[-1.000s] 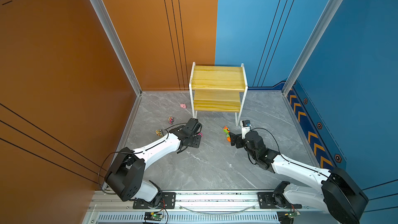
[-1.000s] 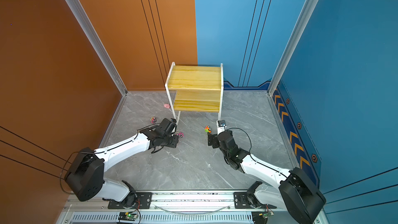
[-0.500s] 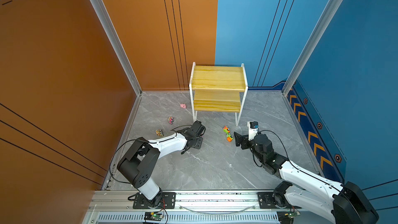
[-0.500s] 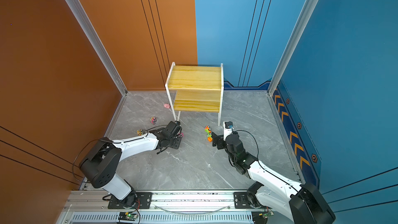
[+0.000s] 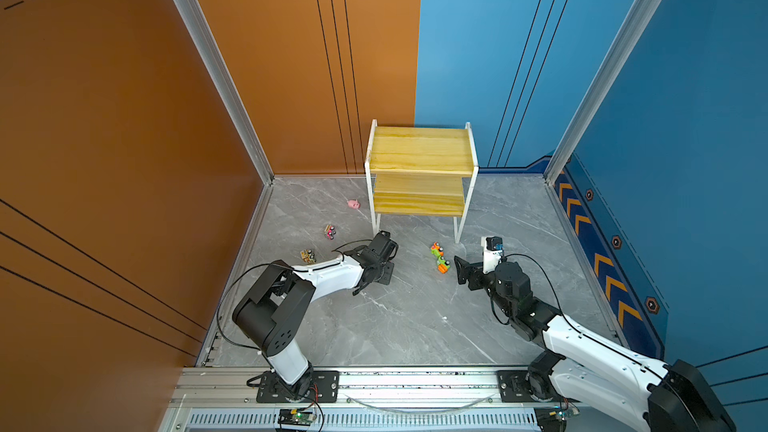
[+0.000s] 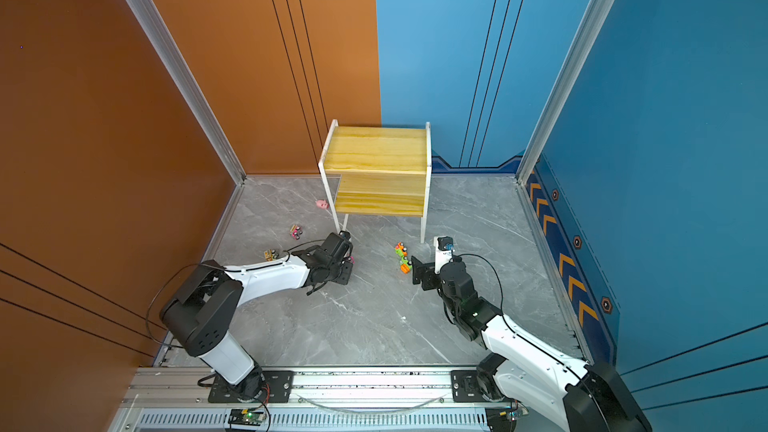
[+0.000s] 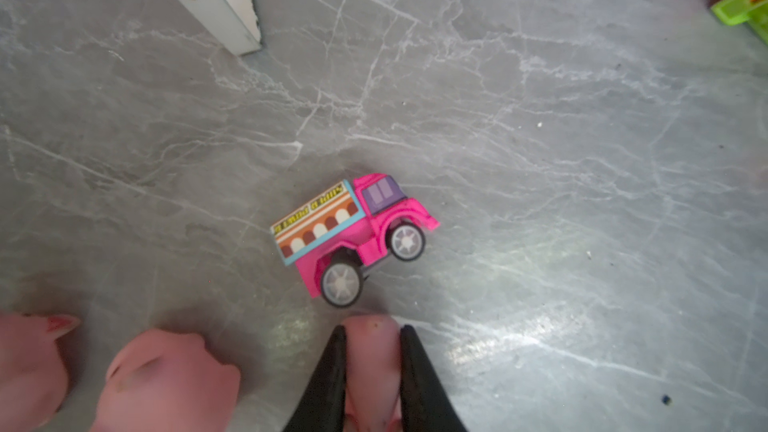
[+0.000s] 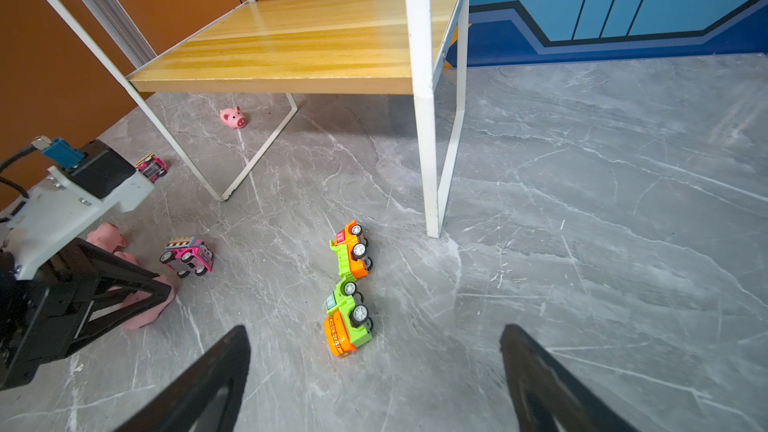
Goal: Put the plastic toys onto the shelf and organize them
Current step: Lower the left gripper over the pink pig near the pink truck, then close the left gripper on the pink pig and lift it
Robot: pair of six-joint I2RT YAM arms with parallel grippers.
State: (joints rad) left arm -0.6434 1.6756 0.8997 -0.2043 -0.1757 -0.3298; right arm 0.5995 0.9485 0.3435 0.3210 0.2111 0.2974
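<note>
Holding 1 pink plastic pig (image 7: pixel 370 367) in my closed left gripper (image 7: pixel 372 329); white-framed 2-tier yellow-wood shelf (image 5: pixel 419 151) stands just ahead, boards higher.

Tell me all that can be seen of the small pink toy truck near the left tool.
The small pink plastic toy truck has a purple side window, a striped arch-pattern sticker on its box and black wheels with grey hubs. It rests on the grey marbled floor, just ahead of the left tool, which is shut on a pink pig figure. Nothing else touches it.
</note>
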